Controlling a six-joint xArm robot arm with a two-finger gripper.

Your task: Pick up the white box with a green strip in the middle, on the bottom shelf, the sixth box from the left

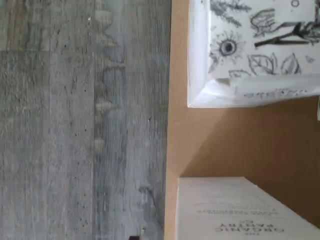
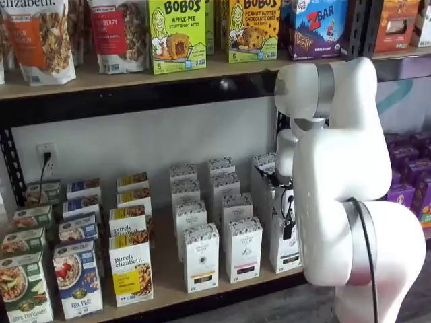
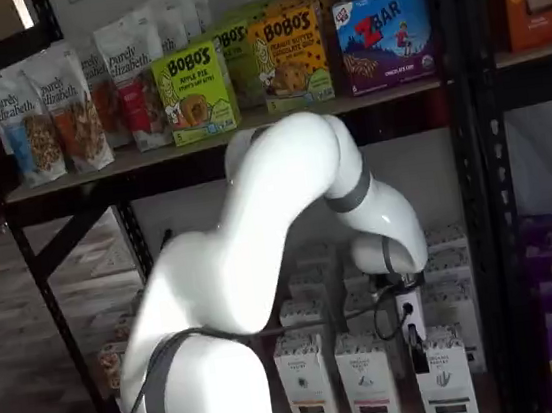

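Observation:
The white box (image 2: 288, 254) (image 3: 446, 383) stands at the front of the bottom shelf (image 2: 168, 286), rightmost of three white cartons in the front row in both shelf views. The arm hides part of it. My gripper (image 2: 287, 227) (image 3: 415, 344) hangs just in front of its upper left corner, at the box's top. Only a dark finger (image 3: 416, 350) and a cable show. The jaws stand open with no box in them. The wrist view looks down on the tan board (image 1: 225, 145) and two white cartons (image 1: 250, 50) (image 1: 240, 212); I cannot tell which is the task's box.
More white cartons (image 2: 201, 259) (image 2: 244, 249) stand to the left, then Purely Elizabeth boxes (image 2: 131, 269). Purple boxes (image 2: 411, 188) fill the rack to the right, past a black upright (image 3: 471, 193). The upper shelf (image 2: 135, 74) carries snack boxes. Grey wood floor (image 1: 75, 125) lies before the shelf edge.

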